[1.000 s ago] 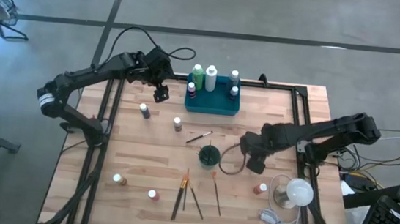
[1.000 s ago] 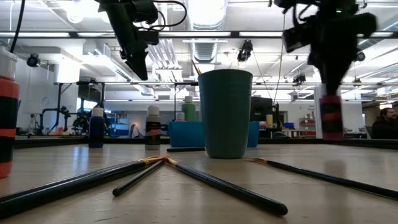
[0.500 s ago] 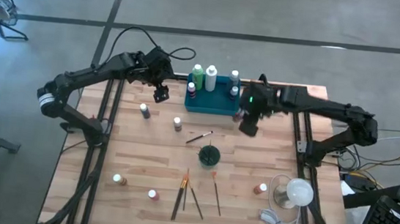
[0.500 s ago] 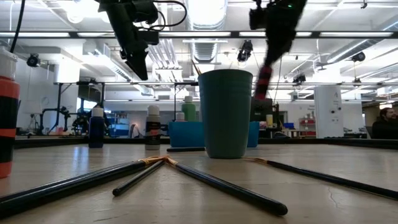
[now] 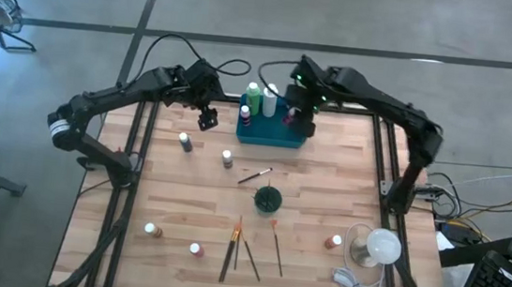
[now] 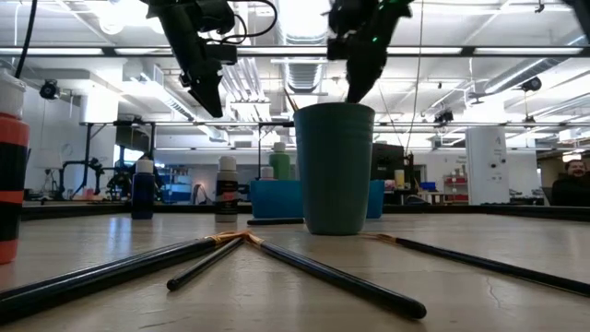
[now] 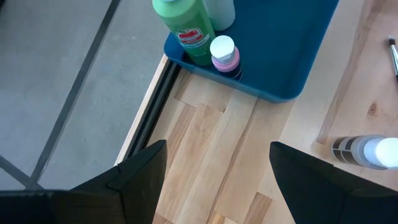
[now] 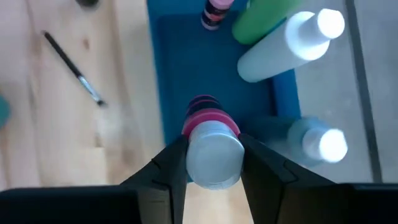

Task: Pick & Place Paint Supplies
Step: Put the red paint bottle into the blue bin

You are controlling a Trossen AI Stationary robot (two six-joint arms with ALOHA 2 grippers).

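While over the teal tray (image 5: 276,134), right gripper (image 8: 211,163) clamps pink bottle (image 8: 210,127) — upright.

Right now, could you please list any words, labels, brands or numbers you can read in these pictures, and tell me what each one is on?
No text can be read anywhere.
Green bottle: a red mark on its label, too blurred to read.
Grey bottle lying on the table: a dark label band, nothing legible.
Pink bottle in the right claw: coloured stripes only, no lettering visible.
Other bottles in the teal tray: too small to tell.
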